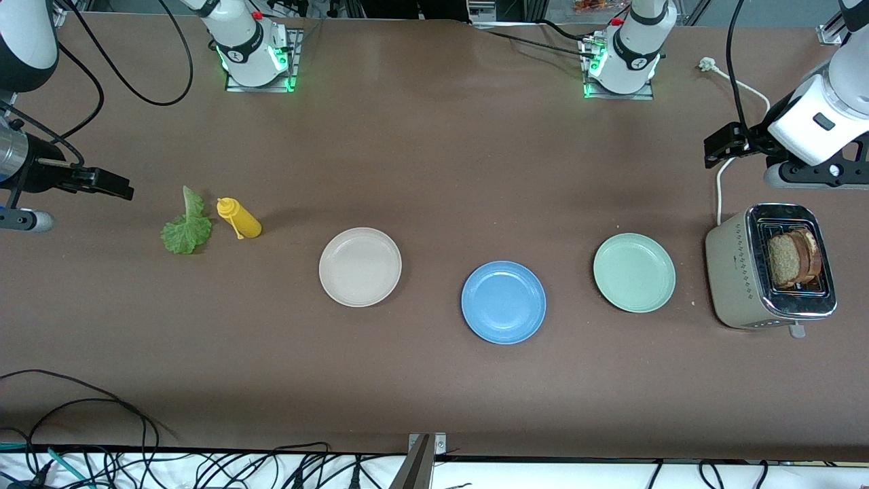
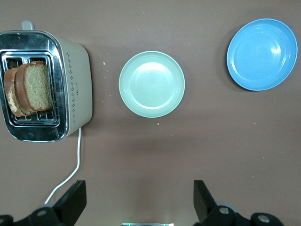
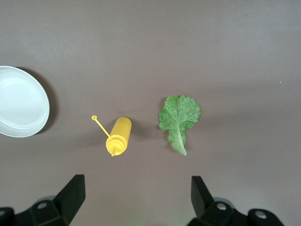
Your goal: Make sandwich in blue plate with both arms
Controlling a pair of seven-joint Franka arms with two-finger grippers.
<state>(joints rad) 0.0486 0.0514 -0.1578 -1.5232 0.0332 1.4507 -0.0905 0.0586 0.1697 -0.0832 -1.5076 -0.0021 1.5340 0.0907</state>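
- Brown table, both arm bases at its upper edge, loose cables along the camera-side edge.
- Blue plate bare, mid-table, nearest the front camera of the three plates; cream-white plate beside it toward the right arm's end, pale green plate toward the left arm's end.
- Two toast slices stand in the toaster, beside the green plate at the left arm's end.
- Lettuce leaf flat on the table at the right arm's end, yellow squeeze bottle on its side just beside it.
- Left gripper up in the air near the toaster, fingers spread wide, holding nothing.
- Right gripper in the air near the lettuce and bottle, fingers spread wide, holding nothing.
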